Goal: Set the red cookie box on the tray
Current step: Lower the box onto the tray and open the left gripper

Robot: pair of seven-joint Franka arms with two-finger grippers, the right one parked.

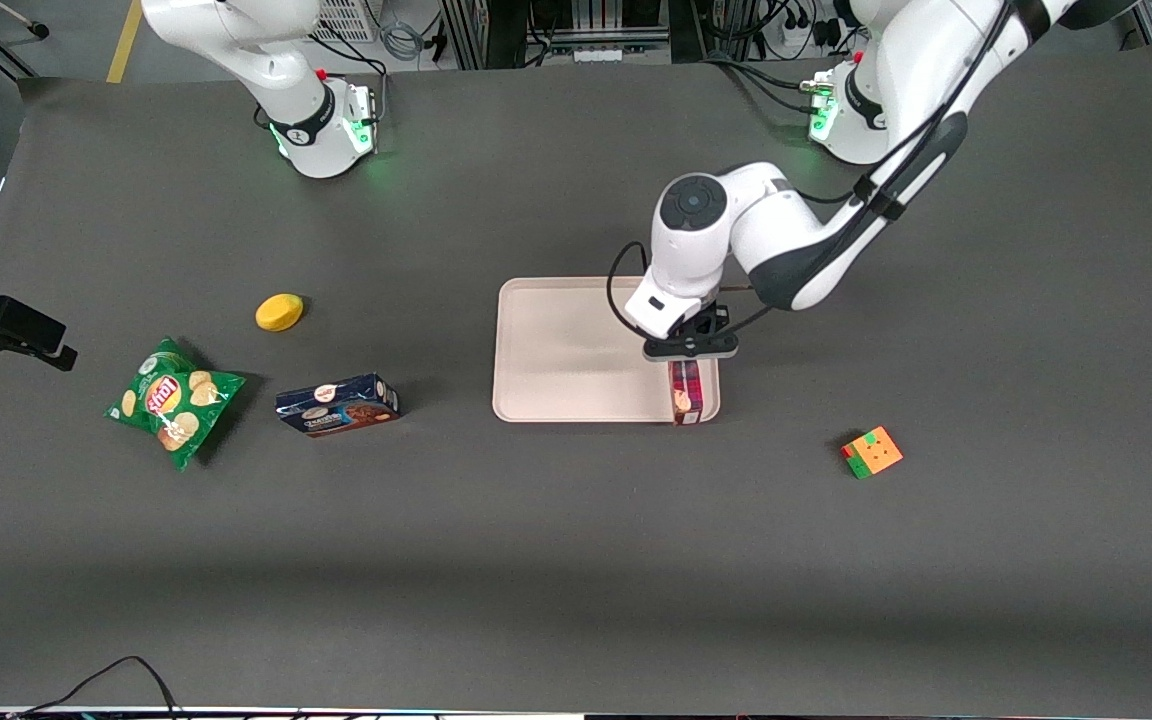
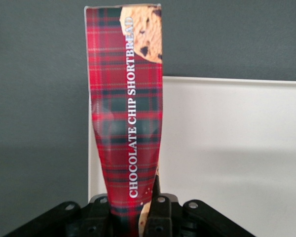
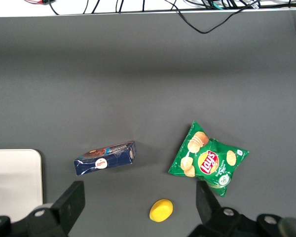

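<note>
Red cookie box [image 2: 126, 118] clamped upright in tool [image 1: 691, 350], hanging over tray [image 1: 556, 350] edge nearest working arm.

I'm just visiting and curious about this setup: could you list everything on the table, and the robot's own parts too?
red cookie box: one, red tartan, over the tray's edge nearest the working arm's end, held in the hand.
tray: one, pale beige, mid-table.
blue cookie box: one, dark blue, toward the parked arm's end.
chip bag: one, green, beside the blue cookie box.
yellow object: one, yellow, farther from the front camera than the blue cookie box.
cube: one, orange, green and red, toward the working arm's end.
hand: one, black, shut on the red cookie box above the tray.
</note>
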